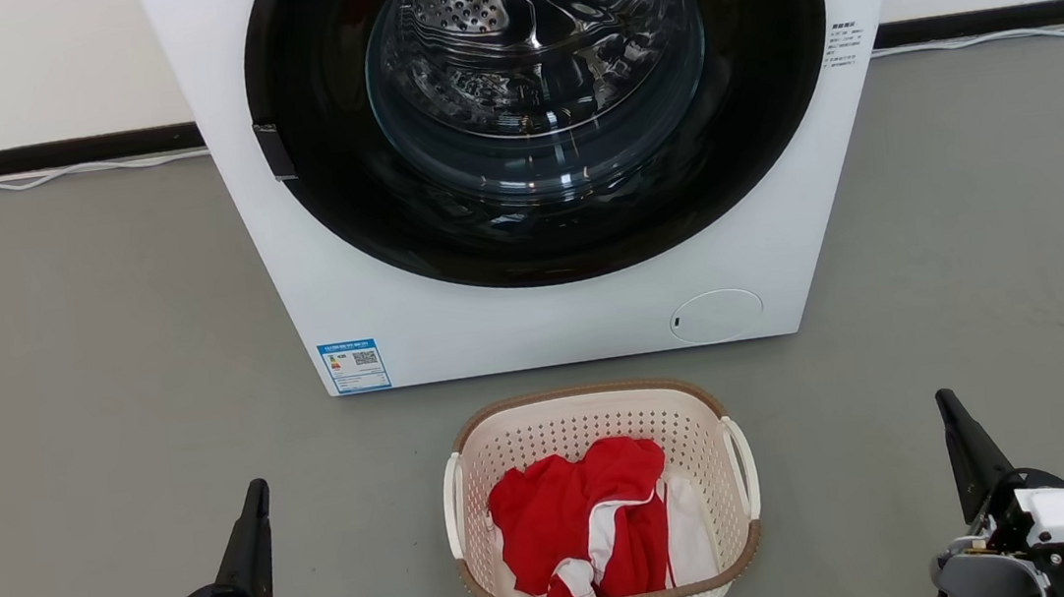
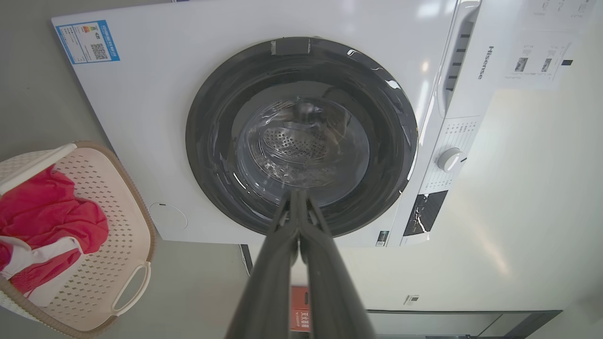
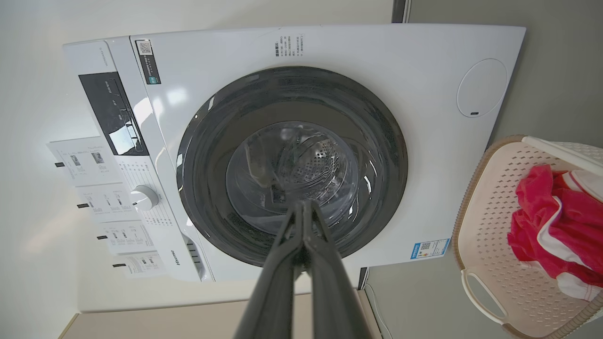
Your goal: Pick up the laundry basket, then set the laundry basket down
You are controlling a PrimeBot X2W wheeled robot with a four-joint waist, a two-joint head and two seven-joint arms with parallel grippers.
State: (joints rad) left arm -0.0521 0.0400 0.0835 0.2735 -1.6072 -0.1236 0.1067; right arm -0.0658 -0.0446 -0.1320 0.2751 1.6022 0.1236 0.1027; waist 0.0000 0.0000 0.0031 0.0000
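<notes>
While both claws sit pressed together and hold nothing, the left gripper (image 1: 256, 496) and right gripper (image 1: 949, 408) flank the basket (image 1: 595, 427) and stand well apart from it. The basket rests on the floor (image 1: 106, 383) just before the washer (image 1: 535, 328), with red and white clothes (image 1: 580, 521) heaped inside. I judge that lifting has not begun. Trouble could come several ways. Fingers brought to the handles (image 1: 746, 469) without first spreading would only shove the light basket aside. A grip taken on one side sooner than the other could tip it and spill the clothes. A forward swing could knock the rim against the washer, since the gap between them is slight. The thin handles may also slip between smooth fingers. As for writing, the left wrist view shows the brand name "Hisense" (image 2: 485, 62) on the washer's top panel. A blue sticker (image 1: 354, 365) at its lower corner carries a QR code, but the print is too small to read. The sheets (image 3: 96, 202) near the dial are perhaps instructions.
</notes>
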